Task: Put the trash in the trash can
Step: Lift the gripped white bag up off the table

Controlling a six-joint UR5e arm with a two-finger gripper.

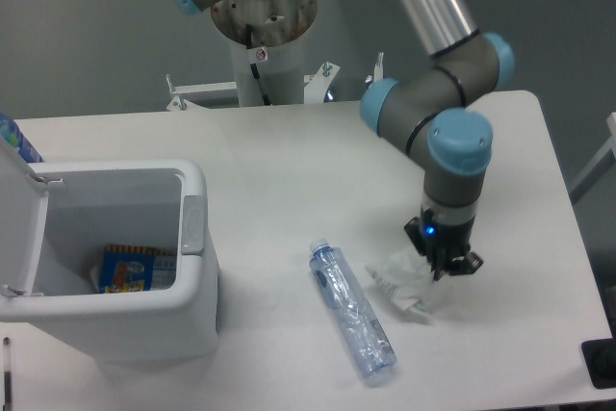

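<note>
A crumpled white wrapper [399, 285] hangs at the tips of my gripper [447, 266], whose fingers are shut on its right end, just above the table at the right. Left of it a crushed clear bluish bottle [351, 310] with a blue cap lies flat on the table, slanting toward the front edge and apart from the wrapper. The white trash can [195, 201] stands at the front left with its lid [19, 228] swung open to the left. It is a good way left of the gripper.
A blue-and-orange printed packet [127, 269] lies inside the trash can. The arm's base column [263, 21] rises at the back of the table. A dark object [601, 363] sits off the table's front right corner.
</note>
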